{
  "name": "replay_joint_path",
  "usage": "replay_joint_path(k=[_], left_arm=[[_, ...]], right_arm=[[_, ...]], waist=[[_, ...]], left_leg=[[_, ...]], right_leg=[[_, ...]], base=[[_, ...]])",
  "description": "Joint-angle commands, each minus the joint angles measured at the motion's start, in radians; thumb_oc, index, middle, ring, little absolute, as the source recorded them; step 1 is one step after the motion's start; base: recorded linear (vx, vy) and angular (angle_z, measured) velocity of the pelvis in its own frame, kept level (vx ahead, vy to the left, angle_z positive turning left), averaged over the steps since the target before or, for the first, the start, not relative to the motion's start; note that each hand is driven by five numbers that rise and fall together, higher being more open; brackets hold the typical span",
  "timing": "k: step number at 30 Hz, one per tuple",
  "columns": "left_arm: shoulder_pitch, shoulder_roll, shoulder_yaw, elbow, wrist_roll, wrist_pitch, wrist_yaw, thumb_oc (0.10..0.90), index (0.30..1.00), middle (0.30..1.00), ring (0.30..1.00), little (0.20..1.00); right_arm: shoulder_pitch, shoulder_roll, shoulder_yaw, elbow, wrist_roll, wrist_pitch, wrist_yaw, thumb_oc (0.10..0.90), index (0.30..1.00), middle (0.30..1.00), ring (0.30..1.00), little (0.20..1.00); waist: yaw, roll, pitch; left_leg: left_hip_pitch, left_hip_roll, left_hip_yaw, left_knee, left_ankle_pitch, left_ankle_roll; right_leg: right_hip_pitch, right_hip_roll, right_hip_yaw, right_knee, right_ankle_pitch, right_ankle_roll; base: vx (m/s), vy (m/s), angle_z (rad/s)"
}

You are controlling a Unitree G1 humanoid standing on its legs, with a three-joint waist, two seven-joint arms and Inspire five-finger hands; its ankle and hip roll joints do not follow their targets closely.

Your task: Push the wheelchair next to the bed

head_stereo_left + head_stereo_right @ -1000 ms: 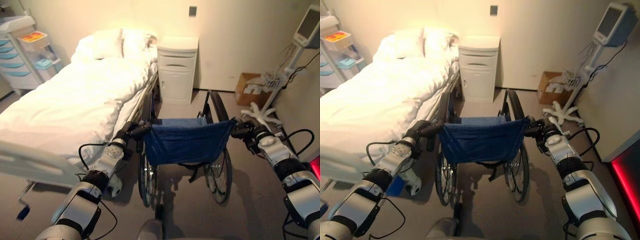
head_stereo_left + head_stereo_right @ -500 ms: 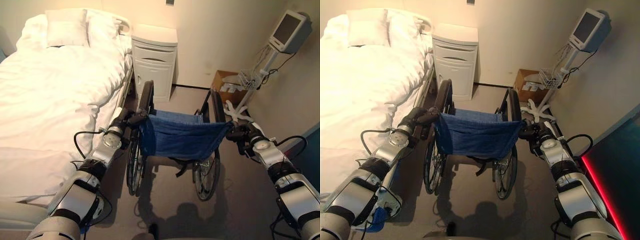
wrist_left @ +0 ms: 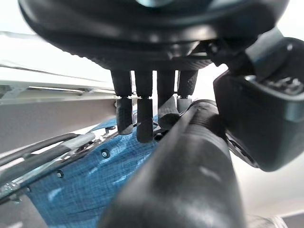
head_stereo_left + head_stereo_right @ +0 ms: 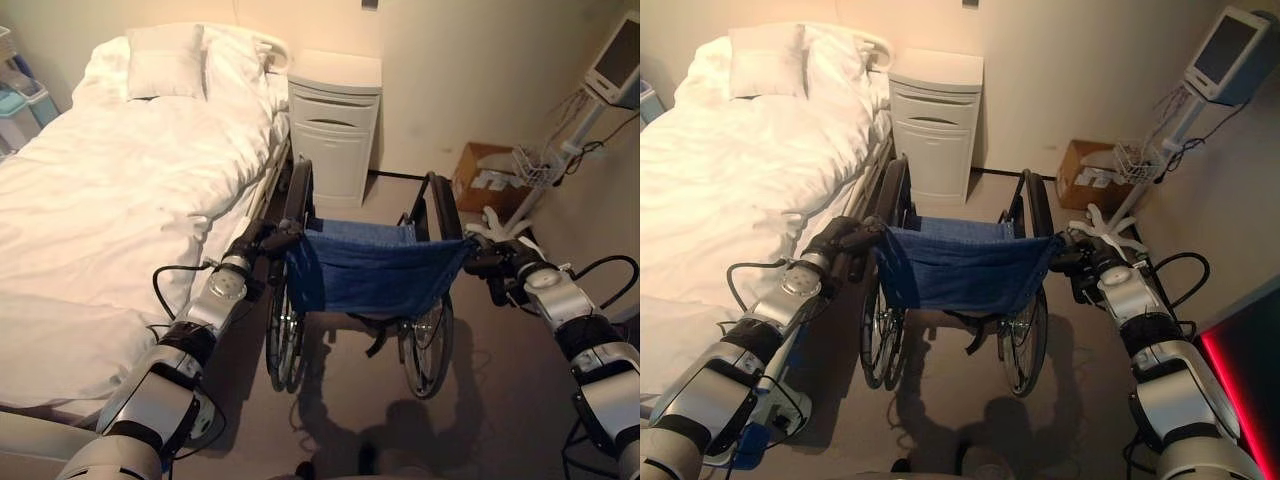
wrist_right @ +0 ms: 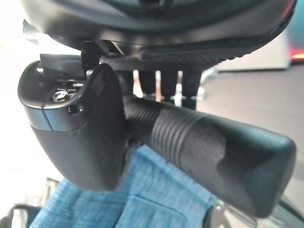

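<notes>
Apparently both the left hand [image 4: 262, 246] and right hand [image 4: 492, 262] grip the wheelchair [image 4: 372, 270] handles beside the bed [image 4: 110, 210].

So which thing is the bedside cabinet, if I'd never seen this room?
Start at the big white bed. Against the wall beside its pillow end stands the bedside cabinet, just ahead of the blue-backed wheelchair. It is the white boxy unit with drawer fronts, unlike the brown cardboard box nearby.

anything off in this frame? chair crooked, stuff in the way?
Nothing stands out. The wheelchair stands upright on the floor beside the bed, facing the cabinet. The left hand and right hand each grip a push handle. The box and monitor stand sit off to the right.
</notes>
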Motion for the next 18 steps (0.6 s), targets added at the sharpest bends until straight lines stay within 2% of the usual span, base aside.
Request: replay_joint_path(k=[1,2,3,4,5,6,7,8,9,11,12,13,14,15,16,18], left_arm=[[0.045,0.017,-0.065,0.001,0.082,-0.047,0.019,0.400,0.300,0.300,0.300,0.300],[0.034,0.017,-0.064,0.008,0.073,-0.049,0.012,0.400,0.300,0.300,0.300,0.300],[0.031,0.017,-0.066,0.012,0.071,-0.053,0.011,0.400,0.300,0.300,0.300,0.300],[0.027,0.016,-0.068,0.028,0.077,-0.071,0.006,0.400,0.300,0.300,0.300,0.300],[0.030,0.017,-0.066,0.028,0.078,-0.074,0.006,0.400,0.300,0.300,0.300,0.300],[0.049,0.022,-0.053,0.020,0.088,-0.076,0.008,0.400,0.300,0.300,0.300,0.300],[0.054,0.022,-0.051,0.016,0.089,-0.074,0.009,0.400,0.300,0.300,0.300,0.300],[0.067,0.021,-0.047,0.012,0.092,-0.065,0.011,0.400,0.300,0.300,0.300,0.300],[0.071,0.026,-0.041,0.009,0.092,-0.059,0.006,0.400,0.300,0.300,0.300,0.300],[0.073,0.031,-0.033,0.004,0.086,-0.046,0.002,0.400,0.300,0.300,0.300,0.300],[0.081,0.030,-0.016,0.003,0.038,-0.021,-0.002,0.400,0.300,0.300,0.300,0.300],[0.088,0.028,-0.003,0.002,0.025,-0.016,-0.010,0.400,0.300,0.300,0.300,0.300],[0.103,0.030,0.009,-0.006,0.029,-0.014,-0.008,0.400,0.300,0.300,0.300,0.300],[0.111,0.031,0.011,-0.012,0.032,-0.014,-0.006,0.400,0.300,0.300,0.300,0.300],[0.131,0.029,0.012,-0.014,0.015,-0.022,0.001,0.400,0.300,0.300,0.300,0.300],[0.149,0.017,0.012,-0.017,0.023,-0.026,0.010,0.400,0.300,0.300,0.300,0.300]], right_arm=[[0.052,0.118,0.111,0.051,0.073,-0.022,0.112,0.400,0.300,0.300,0.300,0.300],[0.053,0.116,0.108,0.051,0.080,-0.028,0.100,0.400,0.300,0.300,0.300,0.300],[0.053,0.117,0.108,0.053,0.081,-0.031,0.096,0.400,0.300,0.300,0.300,0.300],[0.052,0.125,0.111,0.065,0.084,-0.052,0.079,0.400,0.300,0.300,0.300,0.300],[0.052,0.128,0.112,0.067,0.083,-0.056,0.078,0.400,0.300,0.300,0.300,0.300],[0.048,0.139,0.119,0.061,0.071,-0.062,0.075,0.400,0.300,0.300,0.300,0.300],[0.048,0.139,0.121,0.057,0.069,-0.063,0.074,0.400,0.300,0.300,0.300,0.300],[0.054,0.145,0.124,0.048,0.041,-0.062,0.072,0.400,0.300,0.300,0.300,0.300],[0.054,0.146,0.126,0.033,0.036,-0.059,0.068,0.400,0.300,0.300,0.300,0.300],[0.046,0.139,0.126,0.017,0.015,-0.059,0.082,0.400,0.300,0.300,0.300,0.300],[0.042,0.132,0.116,0.017,-0.001,-0.080,0.106,0.400,0.300,0.300,0.300,0.300],[0.042,0.132,0.106,0.026,-0.026,-0.099,0.129,0.400,0.300,0.300,0.300,0.300],[0.053,0.133,0.103,0.021,-0.044,-0.125,0.125,0.400,0.300,0.300,0.300,0.300],[0.063,0.133,0.101,0.017,-0.046,-0.135,0.116,0.400,0.300,0.300,0.300,0.300],[0.083,0.133,0.090,0.023,-0.047,-0.156,0.110,0.400,0.300,0.300,0.300,0.300],[0.102,0.137,0.078,0.035,-0.036,-0.194,0.103,0.400,0.300,0.300,0.300,0.300]], waist=[[0.058,0.007,0.004],[0.072,-0.001,0.023],[0.079,-0.004,0.031],[0.113,0.003,0.070],[0.119,0.007,0.075],[0.146,0.035,0.084],[0.153,0.038,0.091],[0.178,0.064,0.093],[0.195,0.070,0.090],[0.207,0.069,0.084],[0.209,0.065,0.068],[0.213,0.065,0.059],[0.223,0.061,0.043],[0.228,0.057,0.036],[0.229,0.057,0.027],[0.228,0.060,0.022]], left_leg=[[0.125,0.045,0.026,0.244,0.236,-0.085],[0.032,0.057,0.046,0.306,0.250,-0.084],[-0.012,0.059,0.050,0.299,0.254,-0.083],[-0.109,0.051,0.048,0.248,0.239,-0.074],[-0.107,0.046,0.047,0.213,0.236,-0.072],[-0.122,0.044,0.040,0.012,0.252,-0.071],[-0.109,0.043,0.043,-0.025,0.257,-0.071],[-0.125,0.035,0.046,-0.184,0.294,-0.083],[-0.138,0.027,0.046,-0.250,0.312,-0.087],[-0.134,0.020,0.049,-0.277,0.305,-0.086],[-0.110,0.000,0.052,-0.246,0.247,-0.060],[-0.104,-0.011,0.045,-0.245,0.233,-0.054],[-0.084,-0.024,0.038,-0.254,0.211,-0.030],[-0.076,-0.032,0.038,-0.259,0.204,-0.019],[-0.055,-0.041,0.034,-0.269,0.193,0.000],[-0.024,-0.045,0.028,-0.282,0.184,0.014]], right_leg=[[-0.064,-0.017,0.050,-0.013,0.096,0.000],[-0.025,-0.018,0.042,-0.011,0.074,-0.015],[-0.007,-0.017,0.045,-0.014,0.069,-0.016],[0.062,0.000,0.061,-0.030,0.051,-0.014],[0.073,0.006,0.065,-0.033,0.046,-0.011],[0.111,0.043,0.085,-0.045,0.025,0.000],[0.127,0.047,0.090,-0.048,0.019,0.001],[0.163,0.070,0.102,-0.057,0.002,0.005],[0.192,0.071,0.116,-0.068,-0.006,0.012],[0.208,0.058,0.116,-0.075,-0.019,0.020],[0.198,0.027,0.098,-0.063,-0.027,0.036],[0.197,0.016,0.090,-0.045,-0.028,0.048],[0.189,0.000,0.085,0.002,-0.031,0.063],[0.181,-0.006,0.082,0.039,-0.018,0.073],[0.136,-0.008,0.073,0.136,0.023,0.091],[0.069,-0.010,0.065,0.200,0.058,0.105]], base=[[0.35,-0.134,0.24],[0.23,-0.088,0.07],[0.38,-0.031,0.13],[0.28,0.033,0.18],[0.53,0.136,-0.03],[0.38,0.133,-0.18],[0.64,0.242,-0.38],[0.52,0.203,-0.53],[0.55,0.238,-0.60],[0.31,0.194,-0.65],[0.28,0.234,-0.90],[0.33,0.274,-1.07],[0.22,0.157,-0.86],[0.26,0.146,-0.54],[0.19,0.080,-0.22],[0.18,0.020,0.04]])
